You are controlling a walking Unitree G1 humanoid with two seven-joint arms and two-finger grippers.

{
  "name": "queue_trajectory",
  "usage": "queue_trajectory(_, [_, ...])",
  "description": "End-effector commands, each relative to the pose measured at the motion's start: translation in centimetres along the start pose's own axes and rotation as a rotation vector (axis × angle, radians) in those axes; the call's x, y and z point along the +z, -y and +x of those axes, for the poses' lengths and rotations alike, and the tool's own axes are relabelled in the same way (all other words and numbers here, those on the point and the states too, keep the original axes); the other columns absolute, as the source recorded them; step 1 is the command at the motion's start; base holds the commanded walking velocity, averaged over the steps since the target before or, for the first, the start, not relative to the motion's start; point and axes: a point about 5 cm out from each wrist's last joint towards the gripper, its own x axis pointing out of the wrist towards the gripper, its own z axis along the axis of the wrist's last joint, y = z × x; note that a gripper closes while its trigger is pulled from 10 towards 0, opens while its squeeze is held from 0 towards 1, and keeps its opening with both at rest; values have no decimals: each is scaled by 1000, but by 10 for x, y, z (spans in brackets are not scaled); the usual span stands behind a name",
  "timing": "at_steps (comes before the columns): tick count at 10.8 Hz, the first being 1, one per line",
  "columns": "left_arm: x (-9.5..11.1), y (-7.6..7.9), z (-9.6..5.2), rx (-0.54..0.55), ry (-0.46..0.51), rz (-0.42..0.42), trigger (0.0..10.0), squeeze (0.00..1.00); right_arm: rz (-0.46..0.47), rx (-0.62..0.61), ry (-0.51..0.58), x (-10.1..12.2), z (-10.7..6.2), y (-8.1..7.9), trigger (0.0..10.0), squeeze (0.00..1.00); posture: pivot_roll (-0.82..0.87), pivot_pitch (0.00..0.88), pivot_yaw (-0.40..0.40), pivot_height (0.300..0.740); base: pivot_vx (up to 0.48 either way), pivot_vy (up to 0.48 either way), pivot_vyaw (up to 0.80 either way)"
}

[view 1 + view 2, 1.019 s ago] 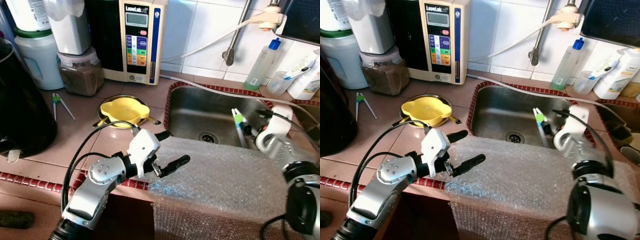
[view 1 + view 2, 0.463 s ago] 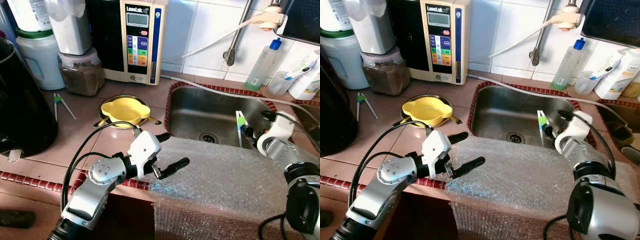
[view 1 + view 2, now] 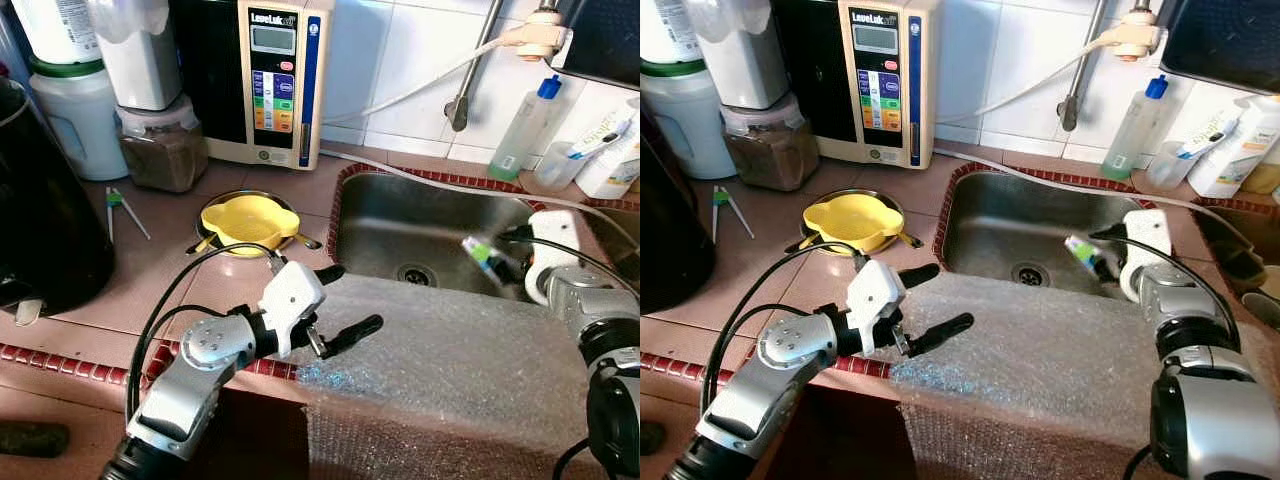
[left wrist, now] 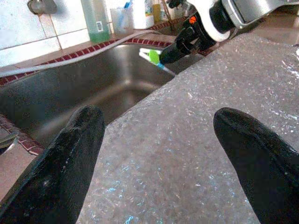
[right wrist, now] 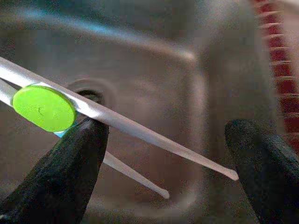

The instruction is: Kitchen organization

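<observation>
Right claw over sink, 3 o'clock rim, fingers spread, tongs resting on one finger. Left claw released over bubble wrap at bench edge.

White tile wall, terracotta counter, prob. daylight.

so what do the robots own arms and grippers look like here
Both arms are silver metal with rounded joint housings and loose black cables looping alongside. Each wrist carries a white plastic block. The left gripper and right gripper each have two long black fingers with rounded tips. The right wrist shows a small orange mark.
</observation>
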Motion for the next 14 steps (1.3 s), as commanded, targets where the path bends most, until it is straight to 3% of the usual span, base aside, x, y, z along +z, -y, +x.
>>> queue_trajectory(1, [5, 2, 2, -14, 6, 17, 10000, 0, -44, -7, 43, 12, -2, 2, 10000, 0, 132, 0, -59, 740, 0, 0, 0])
queue_trajectory(2, [5, 3, 2, -17, 5, 17, 10000, 0, -89, -81, 60, 14, -3, 8, 10000, 0, 130, 0, -58, 740, 0, 0, 0])
queue_trajectory(3, [4, 3, 2, -19, 5, 15, 10000, 0, -194, -122, 107, 17, -4, 10, 10000, 0, 130, 0, -57, 740, 0, 0, 0])
queue_trajectory(4, [4, 3, 2, -19, 4, 16, 10000, 0, -245, -106, 98, 20, -4, 10, 10000, 0, 130, 0, -57, 740, 0, 0, 0])
queue_trajectory(5, [4, 3, 2, -18, 4, 17, 10000, 0, -174, -36, 94, 20, -3, 2, 10000, 0, 129, 0, -57, 740, 0, 0, 0])
queue_trajectory(6, [4, 3, 2, -18, 5, 19, 10000, 0, -161, -67, 84, 19, -3, 7, 10000, 0, 129, 0, -58, 740, 0, 0, 0])
queue_trajectory(7, [4, 3, 3, -17, 5, 18, 10000, 0, -143, 4, 71, 17, -3, 4, 10000, 0, 129, 0, -59, 740, 0, 0, 0])
queue_trajectory(8, [4, 3, 3, -15, 6, 16, 10000, 0, -145, -28, 98, 21, -4, 8, 10000, 0, 129, 0, -59, 740, 0, 0, 0])
queue_trajectory(10, [5, 0, 3, 24, 20, 25, 10000, 0, -50, 45, 203, 33, -7, 2, 10000, 0, 132, 0, -64, 740, 0, 0, 0])
queue_trajectory(11, [10, -12, 3, 112, 53, 27, 10000, 0, -8, 102, 334, 47, -12, -6, 10000, 0, 134, 0, -67, 740, 0, 0, 0])
queue_trajectory(14, [17, -31, -6, 263, 103, 6, 10000, 0, -62, 326, 514, 34, -40, -54, 10000, 0, 132, 0, -74, 740, 0, 0, 0])
